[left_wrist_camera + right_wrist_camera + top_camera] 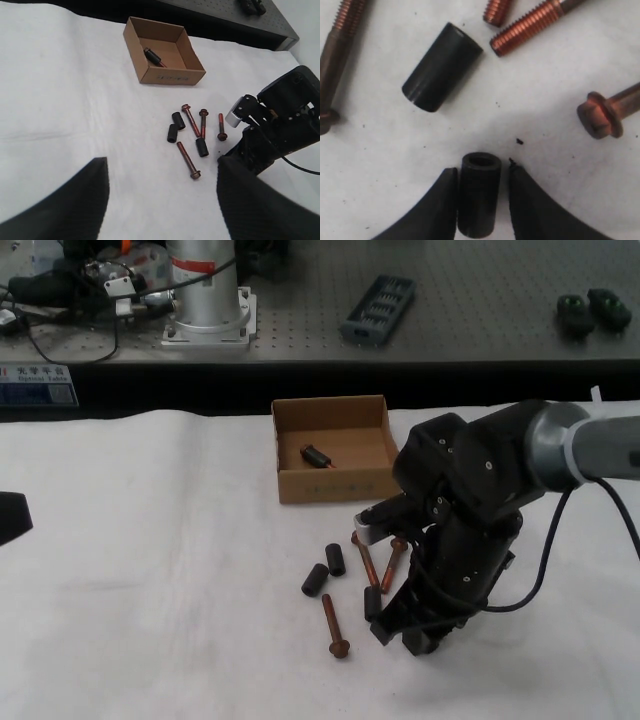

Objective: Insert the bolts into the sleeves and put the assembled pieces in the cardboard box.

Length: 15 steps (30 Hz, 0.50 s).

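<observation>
Lying on white-clothed desk [150,540], perforated board [450,310] behind: bolts [334,625], sleeves [315,580], cardboard box [330,485]. Closing right tool around one sleeve [479,200]; splaying left tool [162,165] wide, empty.

High view, lower right: the right arm [480,500] hides part of the bolts [393,565]. Centre: the piece [316,455] in the cardboard box [330,485] is a sleeve on a bolt. Left edge: a dark part [12,515] is cut off. Right wrist view: the frame edge cuts off all four bolts and the fingers [437,210] of the right gripper [480,172].
</observation>
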{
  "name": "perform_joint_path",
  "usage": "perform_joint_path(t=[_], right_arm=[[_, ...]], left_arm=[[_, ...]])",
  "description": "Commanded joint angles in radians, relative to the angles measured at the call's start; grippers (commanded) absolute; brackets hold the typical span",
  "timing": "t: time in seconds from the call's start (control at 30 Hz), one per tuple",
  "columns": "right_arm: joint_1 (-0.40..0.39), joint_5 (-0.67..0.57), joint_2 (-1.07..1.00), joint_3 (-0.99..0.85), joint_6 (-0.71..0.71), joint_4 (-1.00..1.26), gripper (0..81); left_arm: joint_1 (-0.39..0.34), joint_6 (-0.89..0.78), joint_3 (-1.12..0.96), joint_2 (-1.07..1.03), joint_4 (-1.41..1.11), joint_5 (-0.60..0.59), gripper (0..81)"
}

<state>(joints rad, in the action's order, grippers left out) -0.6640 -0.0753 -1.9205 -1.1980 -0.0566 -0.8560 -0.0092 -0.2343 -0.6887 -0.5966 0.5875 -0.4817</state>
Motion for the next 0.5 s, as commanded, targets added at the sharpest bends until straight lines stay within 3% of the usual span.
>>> perform_joint_path(t=[0.0,0.17,0.3,0.47], right_arm=[[-0.002,-0.009,-0.033,0.005,-0.004,-0.011,24.8],[-0.002,-0.009,-0.030,-0.002,-0.011,-0.056,0.8],[0.001,-0.129,-0.019,-0.034,-0.034,-0.108,2.9],[0.001,-0.136,0.050,-0.054,-0.033,-0.136,2.9]], left_arm=[[0.003,0.012,-0.006,-0.014,-0.005,0.008,45.5],[0.003,0.012,-0.006,-0.014,-0.005,0.008,45.5],[0.003,0.012,-0.006,-0.013,-0.008,0.008,45.5],[-0.001,0.012,-0.006,-0.022,-0.037,-0.002,45.5]])
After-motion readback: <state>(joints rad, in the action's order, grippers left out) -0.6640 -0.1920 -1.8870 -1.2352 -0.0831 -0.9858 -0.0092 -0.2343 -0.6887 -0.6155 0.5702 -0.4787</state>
